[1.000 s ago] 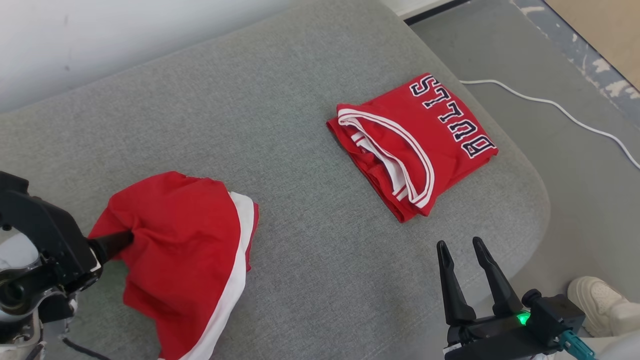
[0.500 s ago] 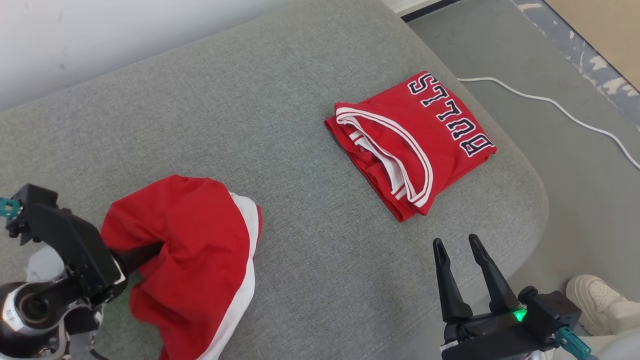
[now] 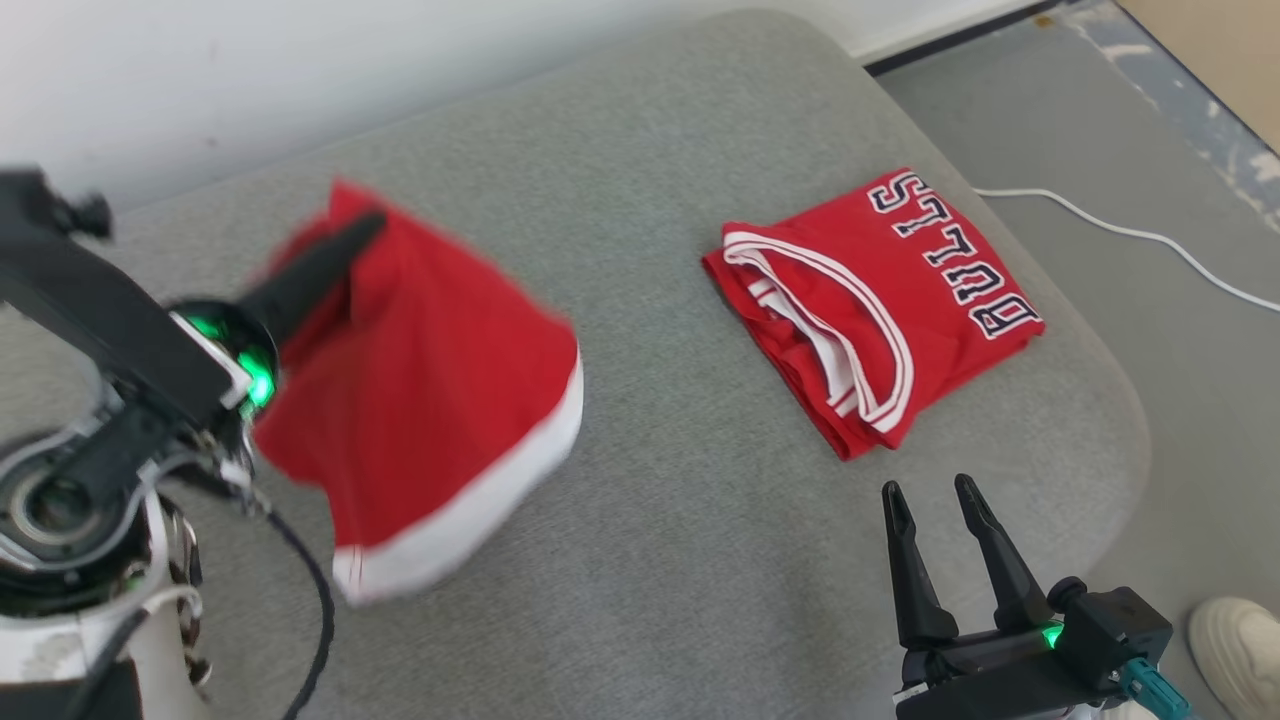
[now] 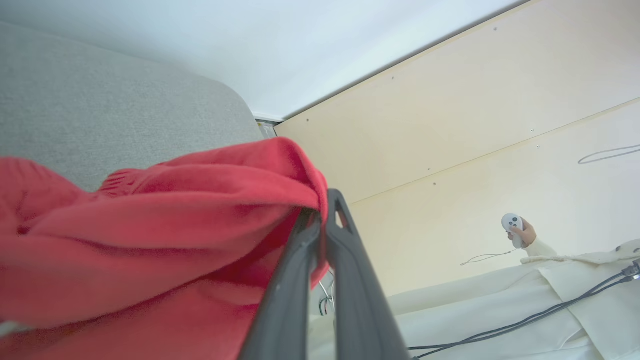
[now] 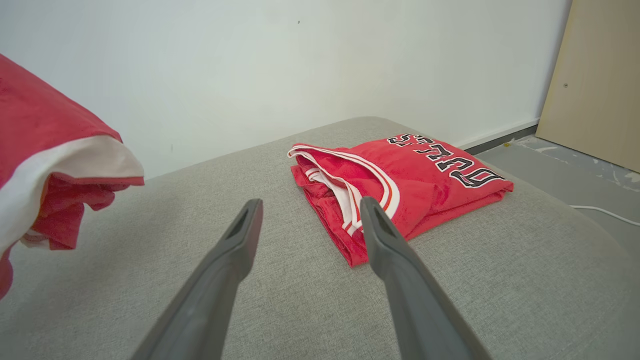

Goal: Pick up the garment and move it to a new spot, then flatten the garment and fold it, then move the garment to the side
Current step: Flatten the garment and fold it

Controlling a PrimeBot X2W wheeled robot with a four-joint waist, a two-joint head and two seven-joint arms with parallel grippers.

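Two red garments – white-banded garment [image 3: 430, 400] pinched in the left gripper [image 3: 345, 245], near left; folded jersey [image 3: 880, 300] lying far right – right gripper [image 3: 928, 487] spread wide, empty

A grey woven-fabric cushion [image 3: 640, 520] with rounded corners stands against a white wall. On its far right part lies a folded red jersey [image 3: 930, 300] with white trim and dark "BULLS" lettering, flat near the right edge.
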